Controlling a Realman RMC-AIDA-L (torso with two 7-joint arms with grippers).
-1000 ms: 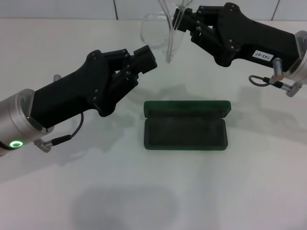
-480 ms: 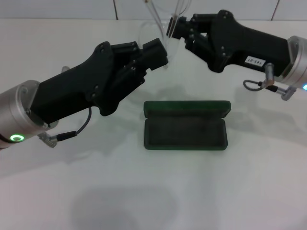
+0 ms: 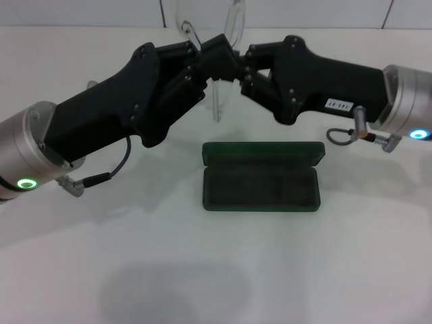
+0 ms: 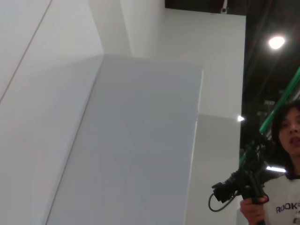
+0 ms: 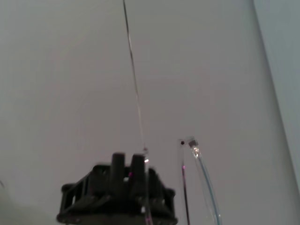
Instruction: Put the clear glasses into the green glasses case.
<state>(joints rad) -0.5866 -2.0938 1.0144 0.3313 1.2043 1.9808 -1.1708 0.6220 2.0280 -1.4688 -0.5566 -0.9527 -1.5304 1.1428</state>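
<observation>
Hidden: we find the clear glasses (image 3: 219, 88) mostly lost behind both claws; only thin arms and a lens edge show, cut off at the head view's top edge.
Left claw (image 3: 217, 57): raised above the counter (image 3: 216, 270), tip meeting the glasses; its fingers stand nearly shut.
Right claw (image 3: 244, 66): facing it, tips nearly touching; it seems clamped on the glasses.
Green glasses case (image 3: 261, 177): lying open on the counter below both claws, lining bare.
Writing: white label on the right claw body, digits unreadable; partial lettering on a bystander's shirt (image 4: 288, 206).
</observation>
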